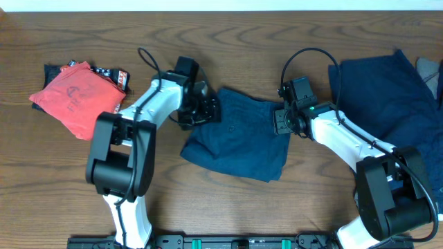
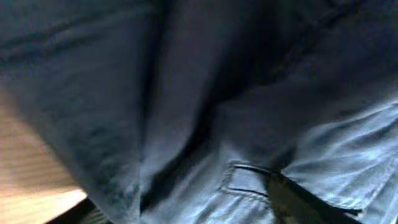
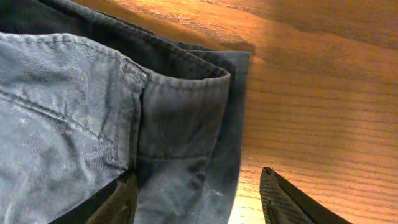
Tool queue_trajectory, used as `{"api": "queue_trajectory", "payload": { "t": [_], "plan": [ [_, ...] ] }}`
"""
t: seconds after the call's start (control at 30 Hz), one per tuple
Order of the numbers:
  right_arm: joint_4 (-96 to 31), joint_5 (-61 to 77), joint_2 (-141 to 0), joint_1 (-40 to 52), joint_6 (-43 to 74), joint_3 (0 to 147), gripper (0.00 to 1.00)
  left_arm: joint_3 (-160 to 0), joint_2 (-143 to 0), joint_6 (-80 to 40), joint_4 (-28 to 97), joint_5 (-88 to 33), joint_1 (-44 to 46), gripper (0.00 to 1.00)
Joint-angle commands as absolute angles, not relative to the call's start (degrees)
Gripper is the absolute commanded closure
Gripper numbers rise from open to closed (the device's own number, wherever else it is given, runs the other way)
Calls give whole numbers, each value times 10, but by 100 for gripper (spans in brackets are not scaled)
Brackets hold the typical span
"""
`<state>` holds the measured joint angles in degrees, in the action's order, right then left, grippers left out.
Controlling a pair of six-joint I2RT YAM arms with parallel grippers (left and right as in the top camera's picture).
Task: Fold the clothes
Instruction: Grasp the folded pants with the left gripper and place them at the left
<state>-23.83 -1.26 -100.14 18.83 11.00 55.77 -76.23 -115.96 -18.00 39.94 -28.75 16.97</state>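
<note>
Middle garment (image 1: 239,138) — dark navy, denim-like — lies roughly flat on the table (image 1: 221,41), rumpled, its lower edge slanting; all positions below are given from it.

Left gripper (image 1: 201,109) sits at its upper-left corner, down on the cloth; the left wrist view is filled with navy folds at close range, with a belt loop (image 2: 245,180) showing and one dark fingertip (image 2: 298,202) over the fabric; the jaws are not closed on cloth.

Right gripper (image 1: 282,122) sits at its right edge; in the right wrist view the jaws stand wide apart with nothing in their hold; one finger (image 3: 118,202) is over the hemmed, doubled edge of the cloth, the other over bare wood just beside that edge.

Second navy garment (image 1: 384,97) lies to the right of the middle garment, apart from it, spread and creased, reaching the table's right end; a grey cloth (image 1: 429,72) shows at its far side.

Red cloth (image 1: 73,97) lies well to the left of the middle garment — beyond the left arm — resting on a dark printed item (image 1: 114,75).
</note>
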Motion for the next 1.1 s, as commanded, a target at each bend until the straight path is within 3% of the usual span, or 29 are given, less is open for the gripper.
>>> {"api": "queue_trajectory", "payload": {
  "t": [0.0, 0.13, 0.2, 0.3, 0.33, 0.7, 1.07],
  "plan": [
    [-238, -10, -1005, 192, 102, 564, 39, -761, -1172, -159, 395, -345, 199, 30],
    [-236, 5, -1005, 195, 102, 564, 40, -761, -1172, -145, 384, -346, 227, 37],
    [-235, 5, -1005, 196, 102, 564, 40, -761, -1172, -128, 377, -346, 239, 54],
    [-238, 4, -1005, 199, 101, 564, 41, -761, -1172, -118, 369, -345, 246, 88],
    [-240, 4, -1005, 199, 96, 564, 40, -761, -1171, -118, 369, -345, 245, 94],
    [-336, -73, -925, 177, 87, 605, 34, -761, -1078, -103, 372, -318, 122, 94],
    [-372, -70, -812, 145, 87, 624, 35, -769, -887, -103, 331, -163, -138, 94]
  ]
}}
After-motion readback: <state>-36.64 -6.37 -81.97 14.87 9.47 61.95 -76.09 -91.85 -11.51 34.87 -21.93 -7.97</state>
